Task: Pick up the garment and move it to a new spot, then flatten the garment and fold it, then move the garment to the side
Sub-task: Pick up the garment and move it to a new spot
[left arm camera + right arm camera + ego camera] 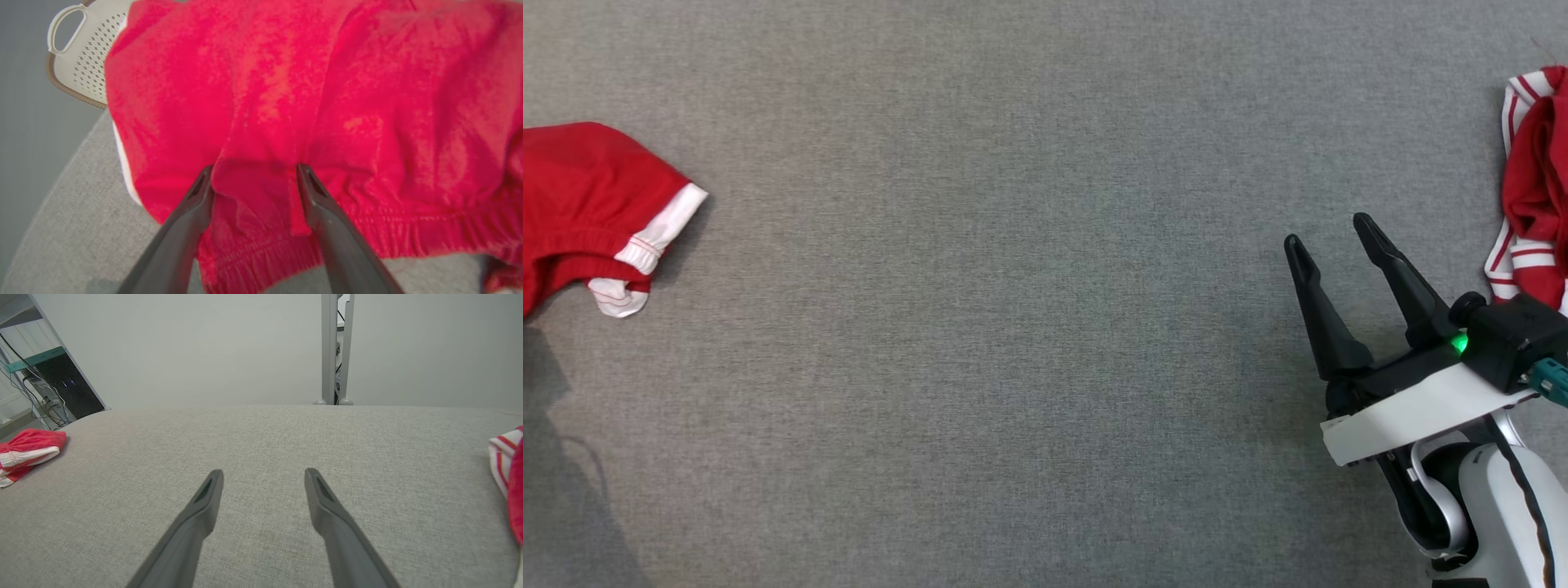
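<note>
At the left edge of the grey-covered table (1013, 327), the robot's left gripper (255, 167) stands with fingers spread wide astride a raised fold of the red garment (286, 81) near its elastic band. The fold is not yet pinched, and the right gripper (1327, 230), equally open and empty, hovers over bare cloth near a second, striped garment (1535, 180). The pick-up looks to be the step in hand — next, the left fingers would need to close on that fold and lift it toward the table's open middle.
</note>
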{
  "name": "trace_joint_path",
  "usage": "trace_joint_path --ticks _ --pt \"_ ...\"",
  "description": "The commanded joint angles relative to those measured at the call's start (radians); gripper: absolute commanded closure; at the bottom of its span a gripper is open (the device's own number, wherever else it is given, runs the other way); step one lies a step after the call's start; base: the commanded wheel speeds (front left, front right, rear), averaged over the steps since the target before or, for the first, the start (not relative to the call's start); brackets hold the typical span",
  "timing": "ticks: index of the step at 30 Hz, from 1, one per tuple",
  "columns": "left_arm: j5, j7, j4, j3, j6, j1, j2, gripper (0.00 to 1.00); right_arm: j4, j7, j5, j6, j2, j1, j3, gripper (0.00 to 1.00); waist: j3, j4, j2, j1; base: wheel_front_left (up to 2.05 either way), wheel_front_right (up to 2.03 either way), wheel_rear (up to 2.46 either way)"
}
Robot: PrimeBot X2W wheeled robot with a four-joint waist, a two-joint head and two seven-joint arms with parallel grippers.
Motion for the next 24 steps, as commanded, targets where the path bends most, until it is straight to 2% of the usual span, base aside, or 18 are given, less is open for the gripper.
trace_joint_path --ticks 1,3,4,5,12,18,24 --pt "-0.004 0.023 0.021 -0.007 -0.009 -0.013 -0.004 0.0 -0.002 -0.009 -0.008 0.0 -0.004 0.001 -0.002 0.0 0.013 -0.013 0.0 0.0 0.0 0.0 0.0" --pt "-0.005 0.026 0.041 -0.014 -0.018 -0.01 -0.015 0.0 -0.002 -0.009 -0.008 0.0 -0.004 0.005 -0.004 0.0 0.015 -0.015 0.0 0.0 0.0 0.0 0.0" --pt "-0.004 0.027 0.049 -0.018 -0.021 -0.014 -0.016 0.31 -0.001 -0.01 -0.009 0.0 -0.003 0.006 -0.005 0.0 0.014 -0.015 0.0 0.0 0.0 0.0 0.0" --pt "-0.001 0.02 0.054 -0.021 -0.025 -0.017 -0.018 1.0 0.0 -0.009 -0.01 0.0 -0.003 0.006 -0.006 0.0 0.013 -0.014 0.0 0.0 0.0 0.0 0.0" --pt "0.023 -0.048 0.066 -0.037 -0.041 -0.049 -0.006 1.0 0.022 -0.011 -0.007 0.0 -0.001 0.013 0.001 0.0 -0.038 0.0 0.0 0.0 0.0 0.0 0.0" --pt "0.072 -0.118 0.042 -0.083 -0.069 -0.07 0.02 1.0 0.06 -0.027 0.015 0.0 -0.001 0.04 0.008 0.0 -0.152 0.006 0.0 0.0 0.0 0.0 0.0" --pt "0.121 -0.125 -0.02 -0.138 -0.099 -0.096 0.038 1.0 0.099 -0.042 0.044 0.0 0.009 0.088 0.008 0.0 -0.263 -0.006 0.0 0.0 0.0 0.0 0.0"
